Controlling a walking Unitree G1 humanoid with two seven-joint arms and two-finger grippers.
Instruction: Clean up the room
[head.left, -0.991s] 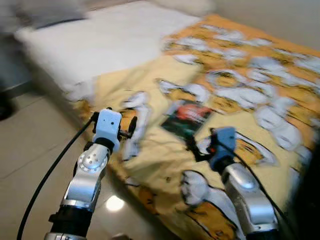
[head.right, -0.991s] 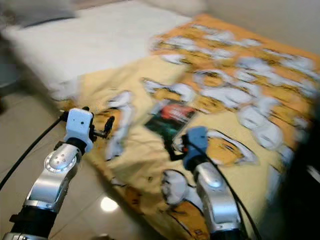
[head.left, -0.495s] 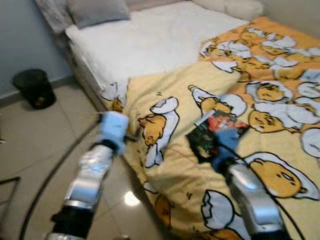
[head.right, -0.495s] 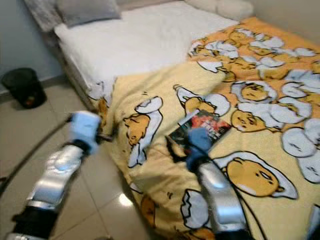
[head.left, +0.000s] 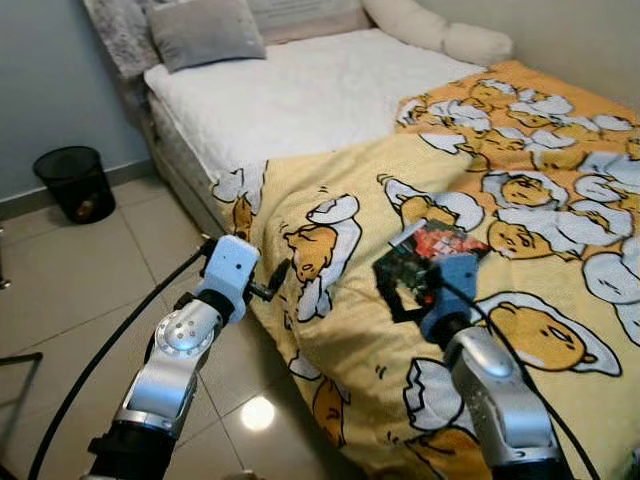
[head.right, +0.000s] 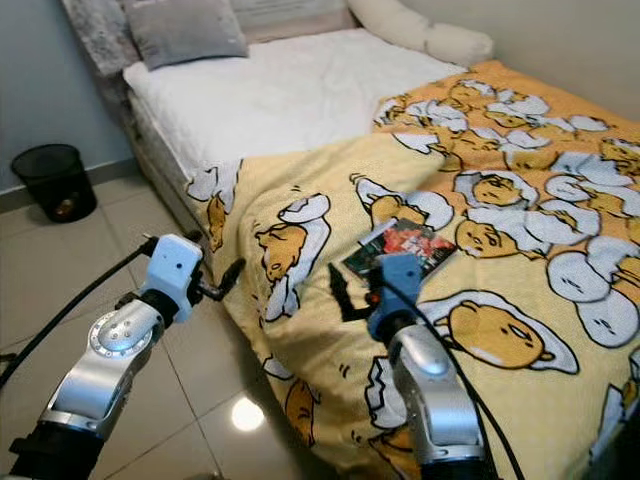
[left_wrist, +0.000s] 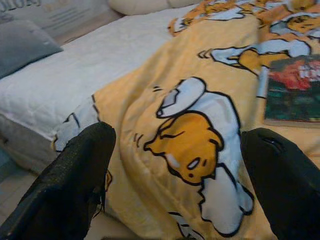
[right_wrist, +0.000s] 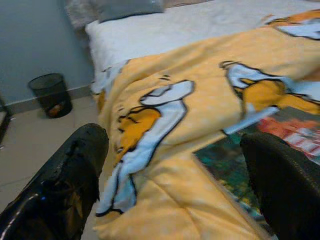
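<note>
- While the robot stands at the side of the bed (head.left: 300, 90), both arms are raised in front of it, and I judge that it is in the approach step, not yet touching anything
- On the yellow blanket (head.left: 350, 330) with the egg cartoon pattern lies a book (head.right: 402, 246) with a dark green and red cover; it seems to be the thing to tidy away, and it rests flat, near the edge where the blanket hangs down to the tiled floor (head.left: 70, 300)
- The right gripper (head.right: 345, 290) hovers just beside the near corner of the book, above the blanket; in the right wrist view its two black fingers (right_wrist: 60, 185) stand wide apart with nothing between them, and the book is seen close in front of them
- The left gripper (head.left: 278, 280) is held over the floor next to the hanging blanket; its fingers (left_wrist: 70, 185) are also spread and empty
- A grey pillow (head.left: 205, 30) lies at the head of the white mattress, and a black waste bin (head.left: 75, 182) stands on the floor by the wall, well apart from the book
- For the next move, I think the right gripper must go forward and down until the fingers are around the edge of the book, then close; because the book is thin and lies flat on soft cloth, the lower finger may catch the blanket too
</note>
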